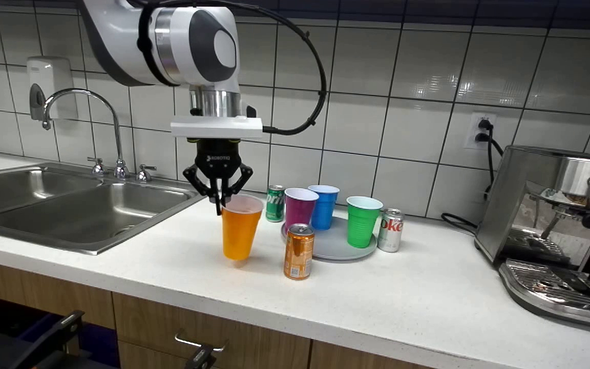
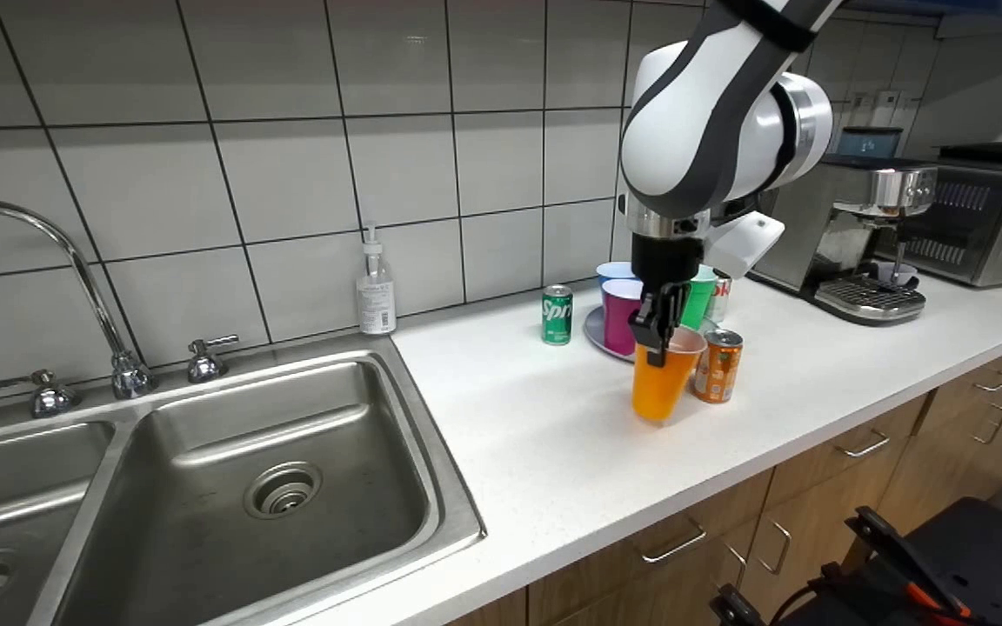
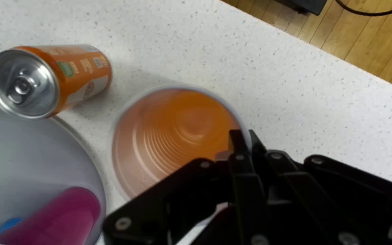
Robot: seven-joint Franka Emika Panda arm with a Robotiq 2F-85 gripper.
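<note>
In an exterior view, a wall-mounted soap dispenser (image 1: 54, 77) hangs at upper left, above a double-basin steel sink (image 1: 85, 215) with a gooseneck faucet (image 1: 120, 165); an espresso machine (image 1: 525, 200) stands at far right, near a wall outlet (image 1: 473, 130).

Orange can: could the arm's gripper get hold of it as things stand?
Probably not: the gripper is shut on the orange cup, which in the wrist view is between it and the orange can. The can's top is uncovered, so it looks reachable once the cup is released.
</note>
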